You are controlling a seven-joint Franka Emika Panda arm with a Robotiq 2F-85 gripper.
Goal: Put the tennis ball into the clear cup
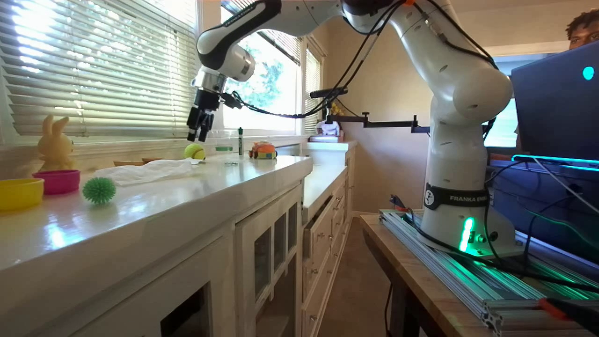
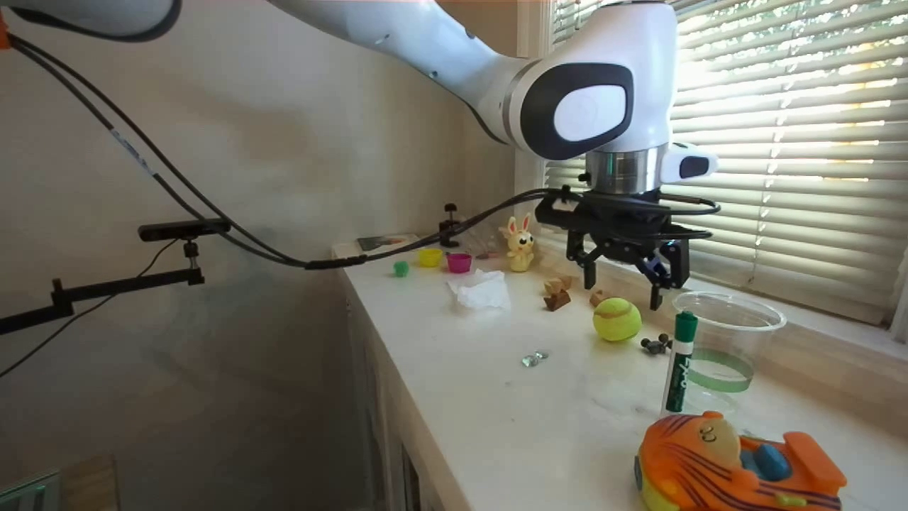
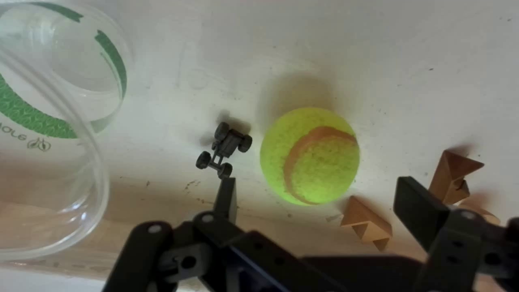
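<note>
Yellow-green, the tennis ball (image 3: pixel 310 156) rests below the claw (image 2: pixel 623 291), spread wide, likely to straddle it; to the claw's side, lower, the clear cup (image 2: pixel 738 348) stands upright, presumably to receive.

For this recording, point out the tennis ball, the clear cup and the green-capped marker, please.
Tennis ball (image 3: pixel 311 156): wrist view, on the yellow-green felt near its middle.
Clear cup (image 2: pixel 735 341): in an exterior view, on the transparent wall below the rim.
Green-capped marker (image 2: pixel 680 372): in an exterior view, on the barrel.

The white surface (image 2: pixel 489 419) carries the tennis ball (image 2: pixel 617 321), clear cup (image 2: pixel 735 355), marker (image 2: pixel 679 369), rabbit (image 2: pixel 520 248), pink bowl (image 2: pixel 459 263) and yellow bowl (image 2: pixel 430 257).
</note>
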